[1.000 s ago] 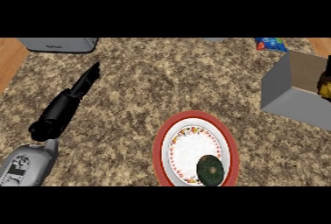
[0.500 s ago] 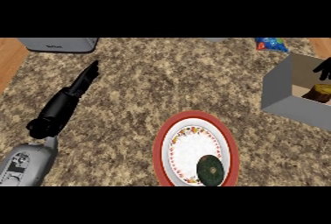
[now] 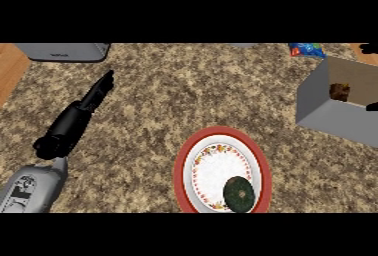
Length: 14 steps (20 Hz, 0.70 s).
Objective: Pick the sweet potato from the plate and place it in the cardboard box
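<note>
Stretching diagonally up the speckled bench (image 3: 184, 100), the left robot hand (image 3: 88, 102) lies with its fingers straight and pressed together, holding nothing, exactly as it lay in the earlier frames. Up and to the left of it, at the bench's far edge, stands a grey appliance (image 3: 63, 51). Well to the right of that robot hand and nearer the robot sits the red-rimmed plate (image 3: 221, 170), and a dark green round thing (image 3: 239, 193) rests on the plate's near right part, unmoved. Farther right stands the cardboard box (image 3: 336, 107), open at the top, with the brown sweet potato (image 3: 339, 91) lying inside it against the far wall. Half a second ago the right robot hand hovered over the box above the sweet potato; now only two black scraps of it (image 3: 373, 106) show at the view's right edge, one up beyond the box's far wall and one lower at its near wall, and whether its fingers are spread or curled cannot be told. A blue packet (image 3: 306, 49) lies beyond the box.
</note>
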Each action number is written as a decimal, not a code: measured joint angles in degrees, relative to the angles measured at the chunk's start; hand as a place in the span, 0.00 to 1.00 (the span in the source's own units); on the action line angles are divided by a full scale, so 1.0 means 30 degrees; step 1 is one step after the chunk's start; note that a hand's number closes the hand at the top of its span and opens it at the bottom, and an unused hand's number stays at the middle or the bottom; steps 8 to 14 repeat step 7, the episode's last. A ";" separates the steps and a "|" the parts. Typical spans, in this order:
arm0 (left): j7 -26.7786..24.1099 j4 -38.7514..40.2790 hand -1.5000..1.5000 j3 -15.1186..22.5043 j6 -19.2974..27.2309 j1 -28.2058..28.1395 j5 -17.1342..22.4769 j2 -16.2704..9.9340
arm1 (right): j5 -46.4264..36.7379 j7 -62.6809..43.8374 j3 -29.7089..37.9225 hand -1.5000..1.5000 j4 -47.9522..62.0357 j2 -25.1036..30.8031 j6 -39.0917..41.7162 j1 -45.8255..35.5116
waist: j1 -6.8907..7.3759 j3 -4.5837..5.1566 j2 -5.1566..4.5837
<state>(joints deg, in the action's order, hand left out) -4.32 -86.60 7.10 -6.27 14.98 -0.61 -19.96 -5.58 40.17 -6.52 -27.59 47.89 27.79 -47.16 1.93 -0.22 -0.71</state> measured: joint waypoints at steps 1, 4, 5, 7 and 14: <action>0.0028 0.0025 0.50 -0.0070 -0.0061 0.0076 0.0090 -0.0013 | 0.0852 -0.0532 0.0650 0.00 0.0536 -0.0151 0.0470 -0.0193 | 0.0012 0.0001 -0.0023; -0.0010 -0.0022 0.50 -0.0058 -0.0132 0.0044 0.0066 -0.0015 | 0.2904 -0.2484 0.2342 0.00 0.2214 -0.0118 0.1799 -0.1065 | 0.0131 0.0009 -0.0055; 0.0067 -0.0084 0.50 -0.0096 -0.0153 0.0118 0.0051 -0.0066 | 0.3391 -0.3005 0.2798 0.00 0.2761 0.0012 0.2144 -0.1302 | 0.0168 0.0010 -0.0069; -0.0048 -0.0018 0.50 -0.0082 -0.0227 0.0154 -0.0029 -0.0086 | 0.4128 -0.3675 0.3555 0.00 0.3721 0.0265 0.2621 -0.1635 | 0.0259 0.0000 -0.0140; -0.0048 -0.0018 0.50 -0.0082 -0.0227 0.0154 -0.0029 -0.0086 | 0.4128 -0.3675 0.3555 0.00 0.3721 0.0265 0.2621 -0.1635 | 0.0259 0.0000 -0.0140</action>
